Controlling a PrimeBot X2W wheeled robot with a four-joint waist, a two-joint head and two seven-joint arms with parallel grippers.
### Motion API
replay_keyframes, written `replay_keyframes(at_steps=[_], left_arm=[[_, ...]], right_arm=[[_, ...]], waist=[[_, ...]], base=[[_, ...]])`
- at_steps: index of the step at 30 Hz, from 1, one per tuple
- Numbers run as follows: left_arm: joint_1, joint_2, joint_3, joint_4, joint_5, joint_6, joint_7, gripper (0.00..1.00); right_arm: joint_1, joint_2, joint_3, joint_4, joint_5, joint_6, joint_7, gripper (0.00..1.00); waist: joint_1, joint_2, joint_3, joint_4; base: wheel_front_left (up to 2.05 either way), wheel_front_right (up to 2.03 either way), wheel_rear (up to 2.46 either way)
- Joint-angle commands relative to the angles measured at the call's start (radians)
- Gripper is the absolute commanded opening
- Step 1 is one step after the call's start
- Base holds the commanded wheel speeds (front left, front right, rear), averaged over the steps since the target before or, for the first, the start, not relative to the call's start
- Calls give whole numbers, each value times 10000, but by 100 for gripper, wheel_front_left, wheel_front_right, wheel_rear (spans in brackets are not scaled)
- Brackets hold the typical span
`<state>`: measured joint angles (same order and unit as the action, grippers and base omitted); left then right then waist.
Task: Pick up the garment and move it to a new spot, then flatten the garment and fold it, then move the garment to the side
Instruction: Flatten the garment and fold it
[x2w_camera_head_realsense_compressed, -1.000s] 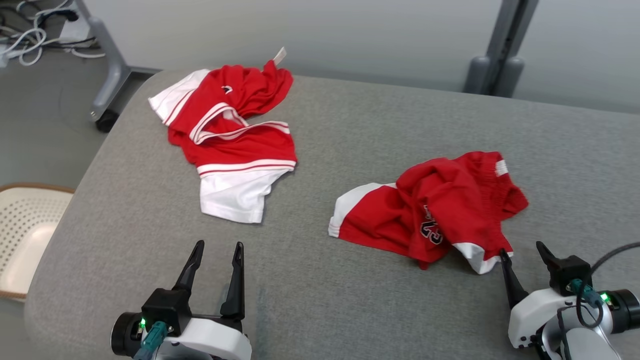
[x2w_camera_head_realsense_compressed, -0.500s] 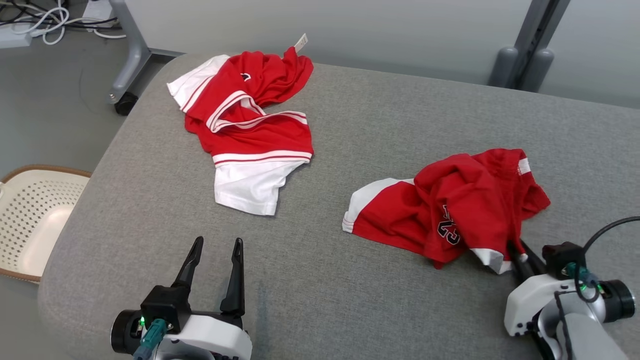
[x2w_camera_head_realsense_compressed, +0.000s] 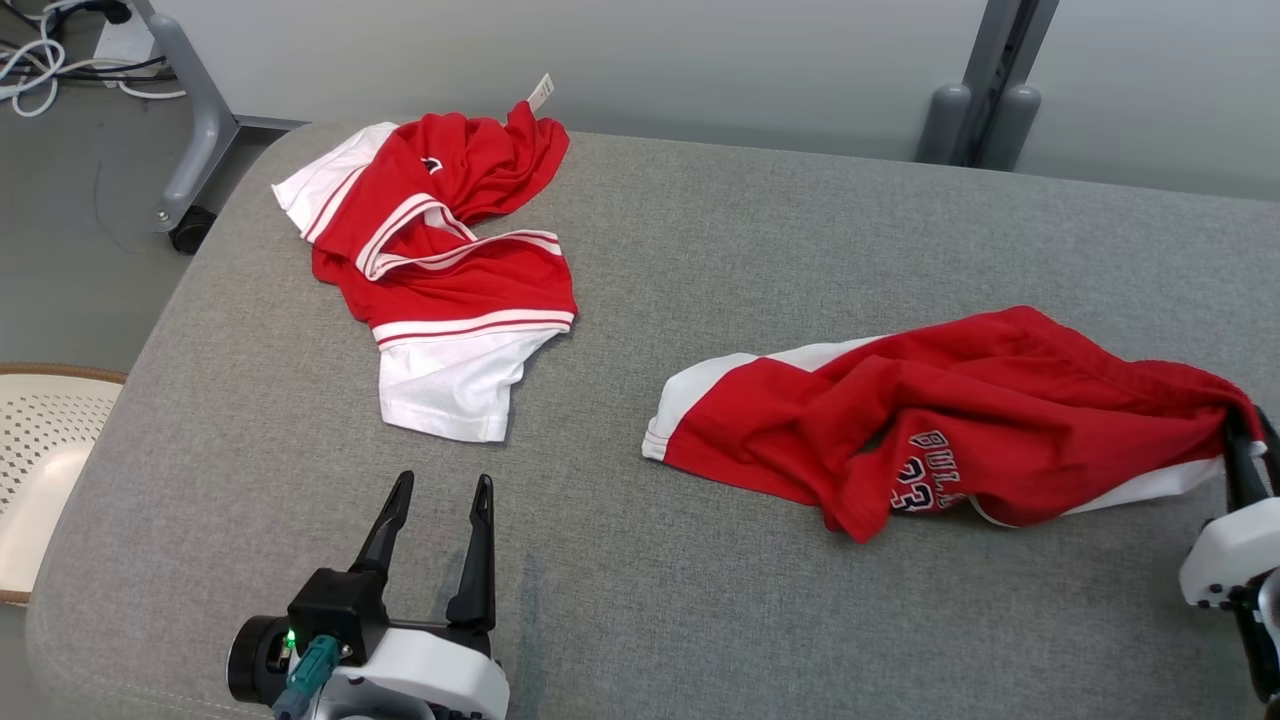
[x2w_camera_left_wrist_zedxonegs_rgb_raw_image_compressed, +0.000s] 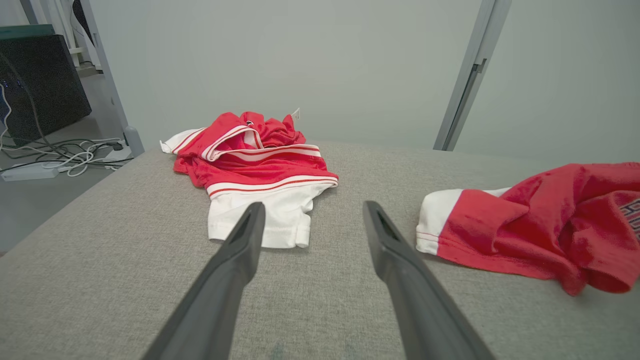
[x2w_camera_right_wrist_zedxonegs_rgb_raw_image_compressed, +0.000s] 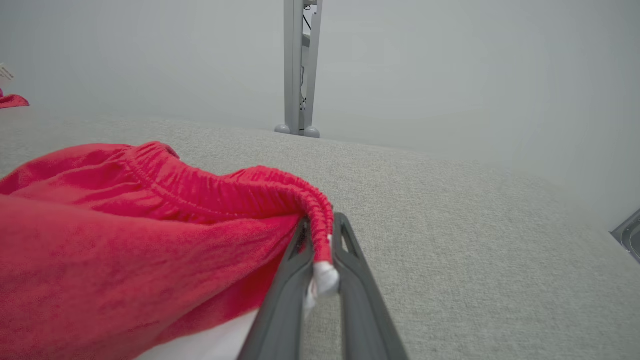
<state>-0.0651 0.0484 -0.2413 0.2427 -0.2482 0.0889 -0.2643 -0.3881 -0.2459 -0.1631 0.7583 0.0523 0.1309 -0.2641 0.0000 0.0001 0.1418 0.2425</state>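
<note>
Right wrist view has the right gripper (x2w_camera_right_wrist_zedxonegs_rgb_raw_image_compressed: 322, 232) pinched almost closed on the gathered elastic waistband (x2w_camera_right_wrist_zedxonegs_rgb_raw_image_compressed: 225, 185) of the red basketball shorts (x2w_camera_right_wrist_zedxonegs_rgb_raw_image_compressed: 100, 240), with a scrap of white trim caught between its fingers. In the head view the shorts run away from that hand across the grey upholstered surface (x2w_camera_head_realsense_compressed: 700, 600). They are drawn into a long crumpled band, and the white-hemmed leg end lies ahead of the left gripper (x2w_camera_head_realsense_compressed: 441, 482), toward its inner side. The left gripper hangs well above the surface with its jaws wide apart and nothing in them.

How many layers the right fingers have is hard to tell; it looks like one waistband corner only.

I judge the step in hand to be the carry to a new spot. Lift high enough that the trailing leg clears the surface instead of dragging and bunching. Move slowly so the thin pinch does not slip. Steer well clear of the second red-and-white garment (x2w_camera_head_realsense_compressed: 440, 270) lying beyond the left hand.
</note>
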Motion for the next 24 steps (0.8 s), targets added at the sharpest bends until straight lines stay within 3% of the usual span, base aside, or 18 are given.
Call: replay_keyframes(at_steps=[1,4,5,7,12,17,24], left_arm=[[-154,39,16,3,-41,-27,-9,100],[-188,39,7,17,-41,-39,-9,100],[-203,39,6,26,-40,-43,-9,100],[-232,37,14,34,-44,-43,-9,100],[-150,37,13,59,-23,-15,-9,100],[-97,39,6,79,10,-30,-8,100],[70,39,95,101,108,-89,-8,100]], right_arm=[[75,-82,-42,-5,-70,-2,37,0],[84,-282,-317,123,-231,-2,78,0],[75,-368,-440,118,-335,-2,69,21],[26,-418,-717,19,-594,-2,23,100],[96,-57,-1045,-445,-812,-2,-15,100],[750,620,-866,-2059,-425,-2,-11,100],[2465,1408,176,-4534,483,-2,-9,100]], waist=[[0,-1,7,-13],[0,-1,30,-50],[0,-1,39,-59],[0,-1,57,-80],[0,-1,-15,-233],[0,-1,-190,-480],[0,-1,-340,-801]], base=[[0,0,0],[0,0,0],[0,0,0],[0,0,0],[0,0,0],[0,0,0],[0,0,0]])
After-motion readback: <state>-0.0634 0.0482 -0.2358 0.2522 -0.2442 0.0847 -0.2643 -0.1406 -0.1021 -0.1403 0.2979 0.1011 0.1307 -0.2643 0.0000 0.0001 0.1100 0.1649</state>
